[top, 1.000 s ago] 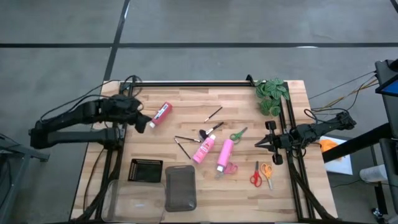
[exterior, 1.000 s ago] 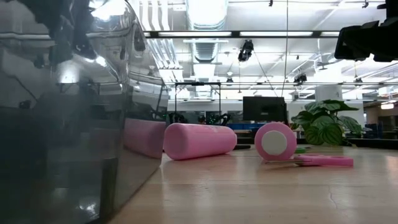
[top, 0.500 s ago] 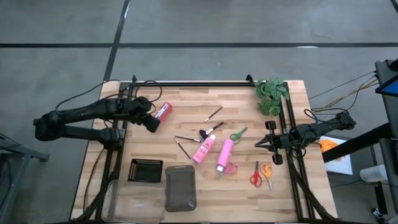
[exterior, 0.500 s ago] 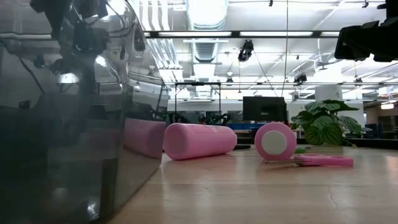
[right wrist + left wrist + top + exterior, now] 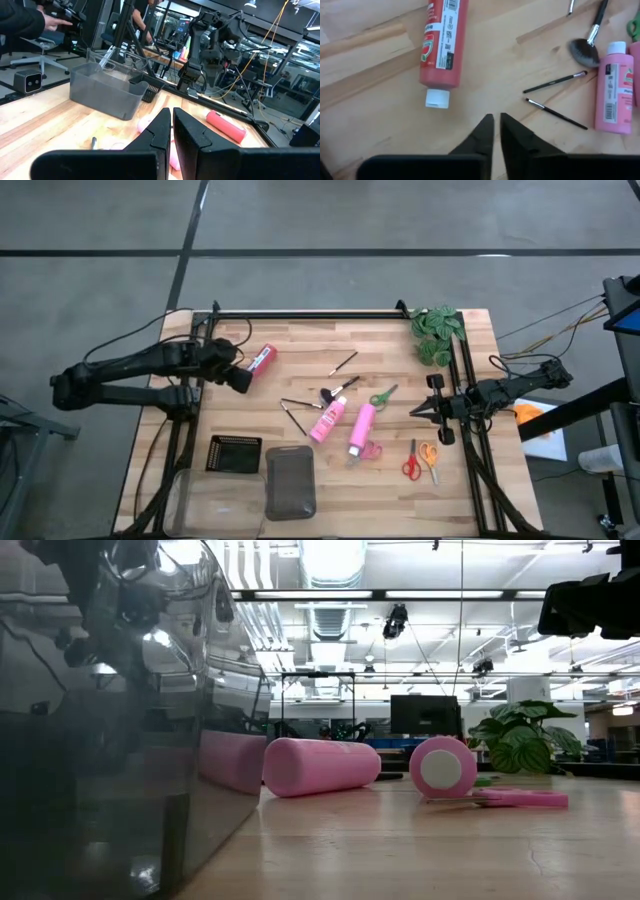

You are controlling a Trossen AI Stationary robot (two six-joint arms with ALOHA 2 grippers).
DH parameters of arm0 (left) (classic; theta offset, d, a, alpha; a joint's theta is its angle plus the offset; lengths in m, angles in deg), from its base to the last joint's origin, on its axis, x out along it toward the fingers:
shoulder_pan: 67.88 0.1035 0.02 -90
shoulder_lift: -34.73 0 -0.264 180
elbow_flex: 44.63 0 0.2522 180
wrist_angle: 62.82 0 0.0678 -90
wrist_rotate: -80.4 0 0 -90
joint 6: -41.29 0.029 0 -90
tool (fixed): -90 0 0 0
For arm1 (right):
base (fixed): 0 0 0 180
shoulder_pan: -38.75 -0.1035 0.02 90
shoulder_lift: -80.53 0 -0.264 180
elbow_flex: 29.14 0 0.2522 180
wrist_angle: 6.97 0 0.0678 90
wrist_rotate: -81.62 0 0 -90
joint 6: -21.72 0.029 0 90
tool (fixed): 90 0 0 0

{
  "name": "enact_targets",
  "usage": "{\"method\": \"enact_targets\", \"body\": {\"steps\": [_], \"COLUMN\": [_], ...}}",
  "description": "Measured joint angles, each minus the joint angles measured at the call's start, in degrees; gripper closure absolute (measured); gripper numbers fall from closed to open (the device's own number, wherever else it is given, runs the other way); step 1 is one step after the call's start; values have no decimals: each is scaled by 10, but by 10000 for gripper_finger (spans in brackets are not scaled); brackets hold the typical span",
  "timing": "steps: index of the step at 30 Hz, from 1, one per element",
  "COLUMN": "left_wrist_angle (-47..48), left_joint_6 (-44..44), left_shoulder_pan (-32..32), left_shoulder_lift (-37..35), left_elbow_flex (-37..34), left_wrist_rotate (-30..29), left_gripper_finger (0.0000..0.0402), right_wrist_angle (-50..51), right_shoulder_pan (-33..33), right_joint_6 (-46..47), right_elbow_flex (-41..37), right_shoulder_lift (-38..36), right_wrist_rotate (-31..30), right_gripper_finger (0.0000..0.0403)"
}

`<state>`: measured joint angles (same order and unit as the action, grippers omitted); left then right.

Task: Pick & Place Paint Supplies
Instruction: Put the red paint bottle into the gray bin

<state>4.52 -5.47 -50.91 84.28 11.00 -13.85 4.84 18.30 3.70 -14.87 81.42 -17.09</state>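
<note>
Paint supplies are spread over the wooden worktop (image 5: pixel 300 350), with a clear tray (image 5: pixel 290 483) and a black tray (image 5: pixel 234 454) set at its near edge. Next in size, the red paint bottle (image 5: pixel 260 360) lies on its side toward the left rear; 2 pink bottles (image 5: pixel 345 423) lie side by side at the centre. The left pincer (image 5: pixel 493 131) is poised just beside the red bottle's white cap, its tips nearly together and nothing gripped. The right pincer (image 5: pixel 171 122) is parked at the right edge, closed and empty. For a sound grasp, the left pincer's tips should be spread wider, brought square across the bottle's body rather than its cap, and lowered before closing. Smallest, thin brushes (image 5: pixel 555 81) and scissors (image 5: pixel 420 459) are left untouched.
</note>
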Motion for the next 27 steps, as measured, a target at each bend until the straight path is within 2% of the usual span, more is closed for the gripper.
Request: {"method": "enact_targets", "body": {"steps": [7,15,21,27], "left_wrist_angle": [9,-48,-89,-169], "left_joint_6": [2,-6,8,111], "left_shoulder_pan": [0,0,0,0], "left_shoulder_lift": [2,1,2,2], "left_elbow_flex": [-17,-75,-127,-170], "left_wrist_rotate": [-7,-1,-14,-39], "left_gripper_finger": [247,150,115,111], "right_wrist_angle": [0,0,0,0], "right_shoulder_pan": [0,0,0,0], "right_joint_6": [0,0,0,0], "right_elbow_flex": [0,0,0,0], "right_shoulder_lift": [0,0,0,0], "right_wrist_rotate": [0,0,0,0], "right_gripper_finger": [388,388,388,388]}}
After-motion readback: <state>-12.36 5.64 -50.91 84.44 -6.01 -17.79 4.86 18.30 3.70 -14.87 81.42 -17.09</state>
